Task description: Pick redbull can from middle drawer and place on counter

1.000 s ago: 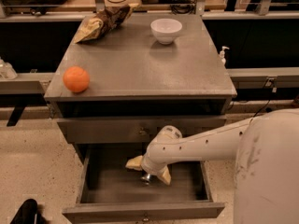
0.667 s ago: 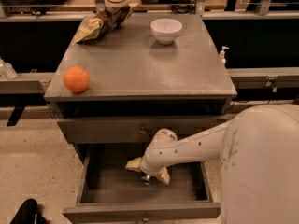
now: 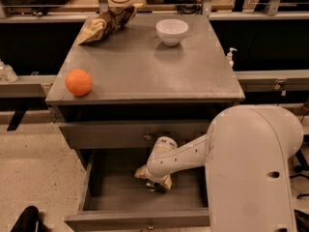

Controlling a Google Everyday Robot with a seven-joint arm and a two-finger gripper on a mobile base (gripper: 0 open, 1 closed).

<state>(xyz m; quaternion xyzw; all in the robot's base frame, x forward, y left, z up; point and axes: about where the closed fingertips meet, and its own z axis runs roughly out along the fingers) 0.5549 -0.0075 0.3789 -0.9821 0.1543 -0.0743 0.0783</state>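
One white robot arm reaches from below the counter into the one open middle drawer, which sits under one closed drawer front beneath the counter. On the counter lie one crumpled brown bag at the back left, one white bowl at the back, and one orange ball at the front left. The gripper is down inside the drawer, below the counter's front edge; it is mostly open and closing. One redbull can is mostly hidden under it, showing only a small dark-silver bit; its axis cannot be told.
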